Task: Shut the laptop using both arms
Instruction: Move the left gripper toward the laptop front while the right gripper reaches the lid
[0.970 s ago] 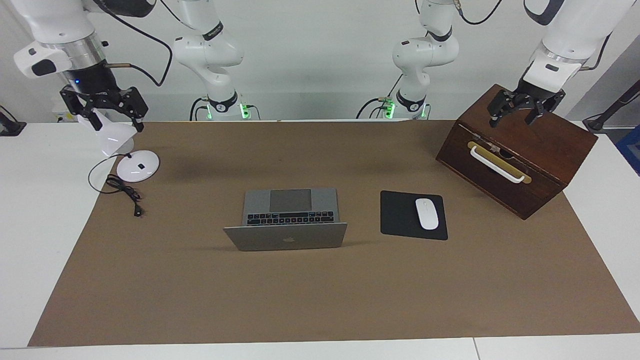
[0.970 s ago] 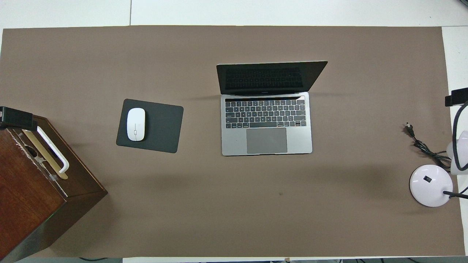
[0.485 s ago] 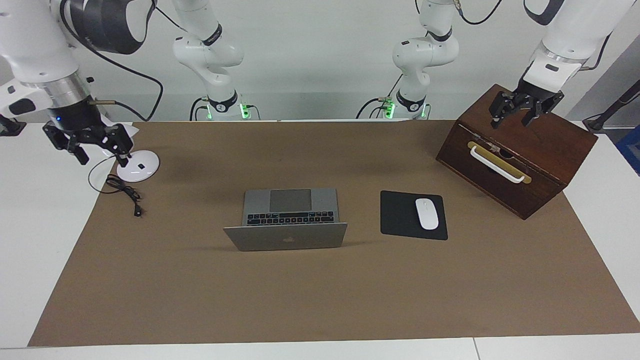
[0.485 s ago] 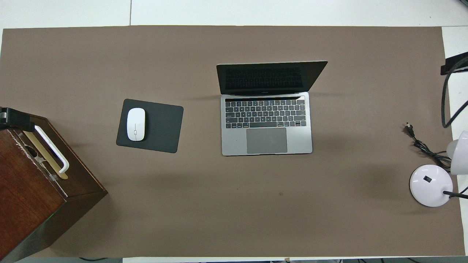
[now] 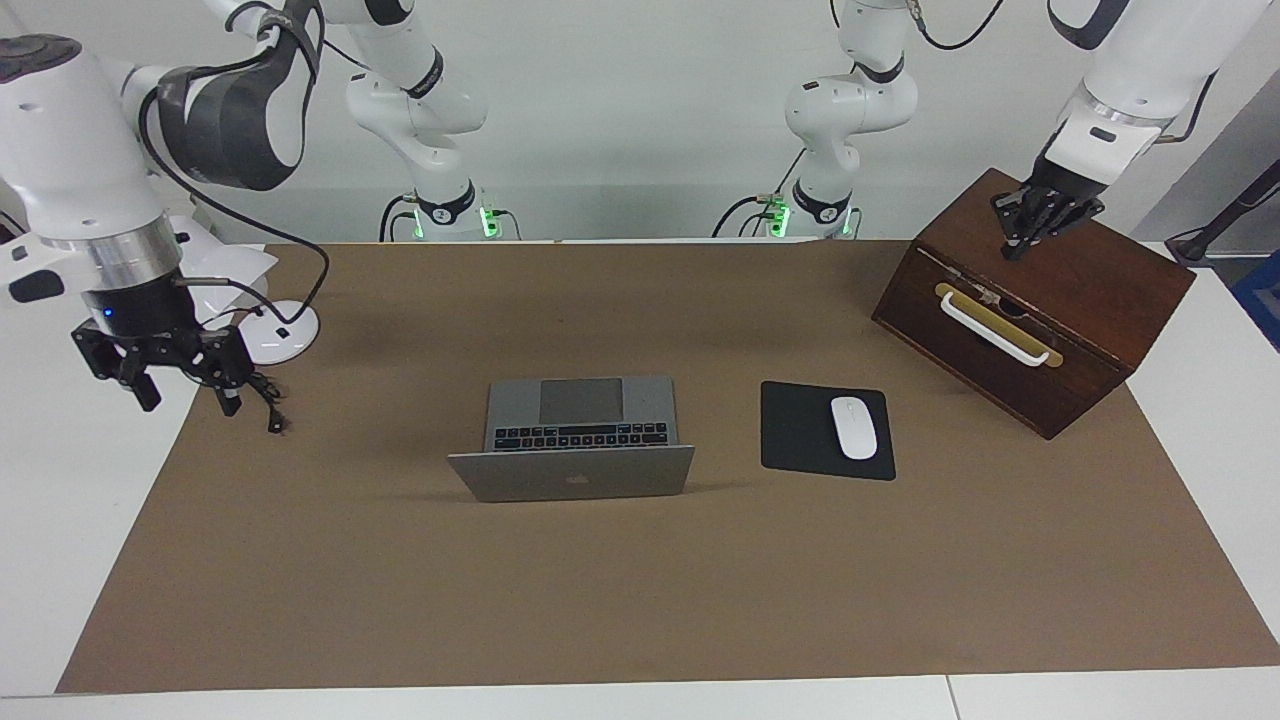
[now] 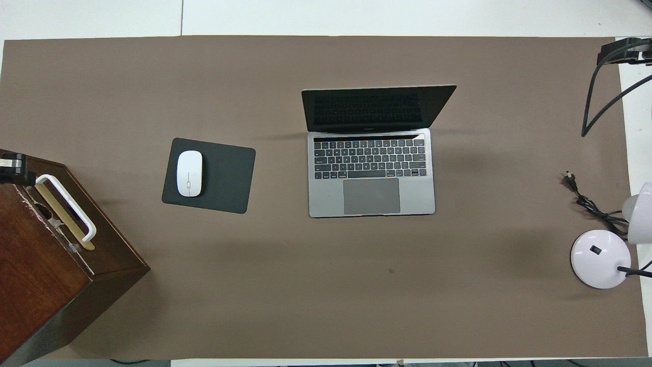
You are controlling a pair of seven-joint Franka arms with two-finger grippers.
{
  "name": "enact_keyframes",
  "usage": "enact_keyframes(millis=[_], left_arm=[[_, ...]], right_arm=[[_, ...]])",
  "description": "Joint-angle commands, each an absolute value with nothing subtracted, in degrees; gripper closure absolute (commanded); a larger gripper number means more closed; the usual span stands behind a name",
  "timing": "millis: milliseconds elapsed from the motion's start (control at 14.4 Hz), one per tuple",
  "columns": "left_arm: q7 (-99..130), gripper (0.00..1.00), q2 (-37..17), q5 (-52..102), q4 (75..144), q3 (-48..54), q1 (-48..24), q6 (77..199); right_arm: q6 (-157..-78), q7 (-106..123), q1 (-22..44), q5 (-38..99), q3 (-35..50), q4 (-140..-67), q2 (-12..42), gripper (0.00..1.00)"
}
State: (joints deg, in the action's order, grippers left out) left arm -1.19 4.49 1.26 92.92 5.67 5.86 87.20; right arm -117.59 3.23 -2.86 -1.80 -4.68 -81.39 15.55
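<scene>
Nothing done yet: thin silver-grey metal laptop (image 5: pixel 572 440) stands open, untouched. Left gripper (image 5: pixel 1033 226) pinched empty over dark wooden box (image 5: pixel 1060 330); right gripper (image 5: pixel 185 385), jaws parted, hangs empty over table's edge.

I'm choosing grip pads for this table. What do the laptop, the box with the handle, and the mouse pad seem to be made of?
The laptop looks like brushed silver-grey metal, matte with an even sheen. The box looks like dark varnished wood, glossy with grain showing; its handle is smooth and white, probably plastic or painted metal. The mouse pad looks like matte black fabric or rubber, flat and without reflection.
</scene>
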Motion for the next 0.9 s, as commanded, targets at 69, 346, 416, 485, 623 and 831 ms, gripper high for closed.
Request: enact_keyframes(millis=[69, 346, 416, 485, 623, 831], left_arm=[[-1.23, 1.00, 5.45, 3.95, 94.13, 5.63, 5.89, 88.41], [-0.62, 1.00, 7.46, 4.92, 99.21, 5.80, 2.83, 93.76], [0.17, 1.00, 8.69, 5.62, 101.93, 5.80, 2.20, 96.30], [1.92, 1.00, 10.18, 6.32, 105.26, 5.89, 0.89, 99.37], [4.64, 1.00, 13.34, 6.77, 112.64, 5.89, -3.15, 107.62], [6.50, 1.00, 17.57, 9.57, 123.02, 5.89, -7.73, 119.40]], right_arm=[[-124.26, 4.92, -3.43, -2.55, -3.61, -79.54, 21.17, 0.65], [-127.09, 4.75, -2.81, -2.99, -3.60, -79.54, 22.94, 1.00], [-127.09, 4.83, -2.81, -3.08, -3.60, -79.54, 22.94, 1.00], [-127.00, 4.92, -3.16, -3.08, -3.60, -79.54, 22.94, 1.00], [-127.00, 4.92, -3.16, -3.25, -3.60, -79.45, 23.03, 1.00], [-125.69, 4.92, -2.72, -4.39, -3.52, -74.81, 25.65, 1.00]])
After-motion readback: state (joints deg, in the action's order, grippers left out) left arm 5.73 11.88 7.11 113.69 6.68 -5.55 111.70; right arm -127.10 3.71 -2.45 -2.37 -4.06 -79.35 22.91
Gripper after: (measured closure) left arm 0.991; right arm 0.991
